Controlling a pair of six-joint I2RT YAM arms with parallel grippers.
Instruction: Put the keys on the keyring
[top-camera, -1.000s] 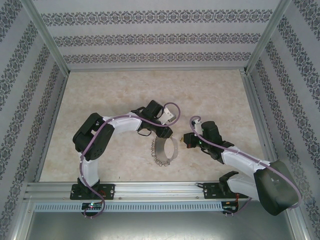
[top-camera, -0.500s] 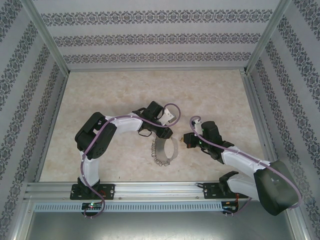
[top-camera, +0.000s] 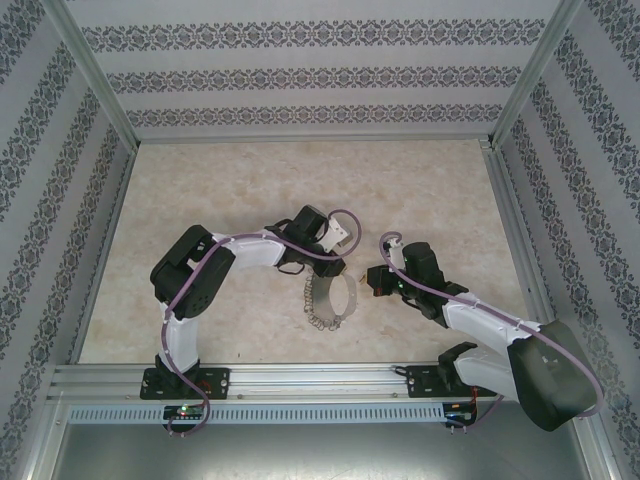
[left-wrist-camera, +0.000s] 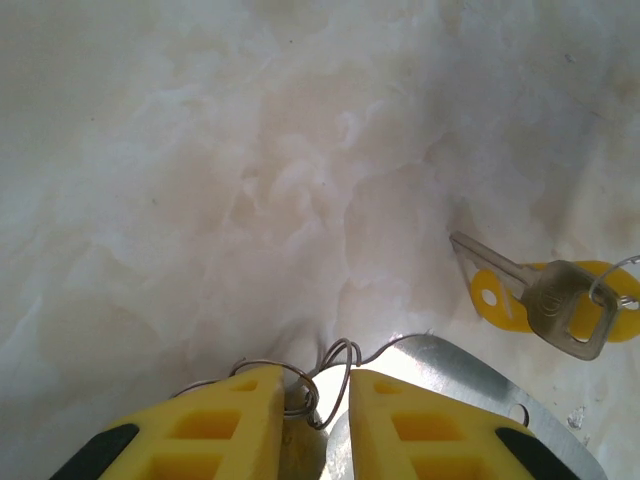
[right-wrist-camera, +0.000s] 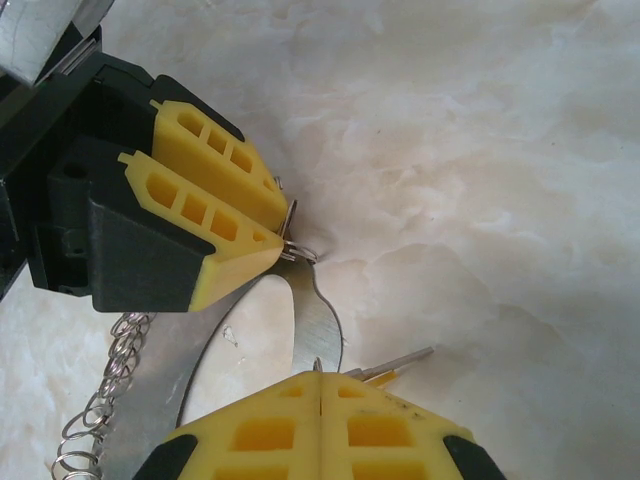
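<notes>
Keyring (right-wrist-camera: 312, 325) mid surface (top-camera: 230, 200), toward near edge; light, springy wire; left hand (left-wrist-camera: 315, 395) part open around its loop. Keys (left-wrist-camera: 545, 295) just beside, tiny, slippery, best pinched at head; right hand (right-wrist-camera: 318, 380) pressed together over them, grip unclear.

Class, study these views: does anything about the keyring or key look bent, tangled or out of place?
The thin grey metal keyring looks odd: where the left gripper's open fingers are around it, its wire is twisted into uneven loops rather than one smooth curve. The small silvery key with its yellow tag is apart from it.
</notes>
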